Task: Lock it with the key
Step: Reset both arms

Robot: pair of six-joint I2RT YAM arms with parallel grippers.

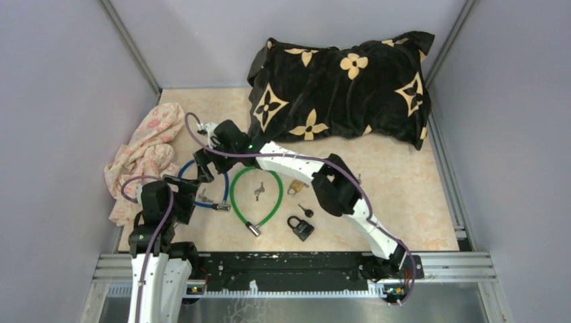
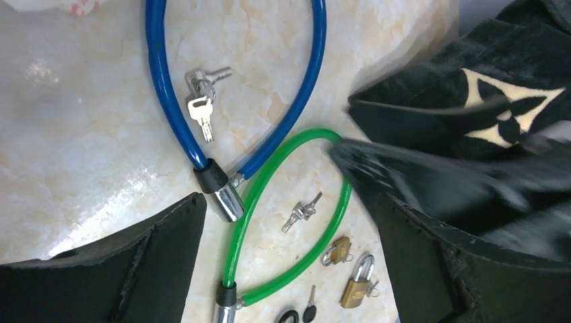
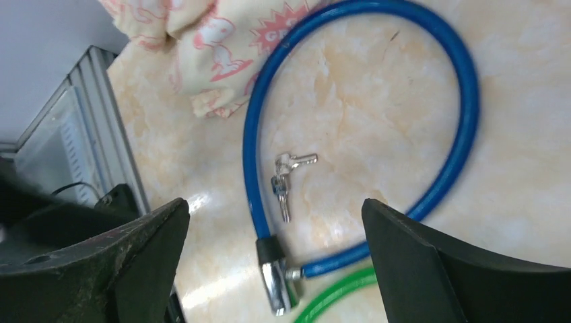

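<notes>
A blue cable lock (image 1: pixel 202 187) lies at the left of the table, its loop closed into a chrome cylinder (image 3: pixel 277 286). A bunch of silver keys (image 3: pixel 283 180) lies loose inside the loop, also seen in the left wrist view (image 2: pixel 200 102). My right gripper (image 1: pixel 202 167) reaches across and hangs open above the blue lock (image 3: pixel 464 121), holding nothing. My left gripper (image 1: pixel 180 196) is open and empty just left of the lock's cylinder (image 2: pixel 226 196). My right arm (image 2: pixel 444 175) shows blurred in the left wrist view.
A green cable lock (image 1: pixel 256 198) with its own keys (image 1: pixel 258 193) lies just right of the blue one. Beyond it lie a brass padlock (image 1: pixel 295 187), a black key (image 1: pixel 306 210) and a black padlock (image 1: pixel 301 227). A pink cloth (image 1: pixel 145 155) lies left and a black pillow (image 1: pixel 343 87) at the back.
</notes>
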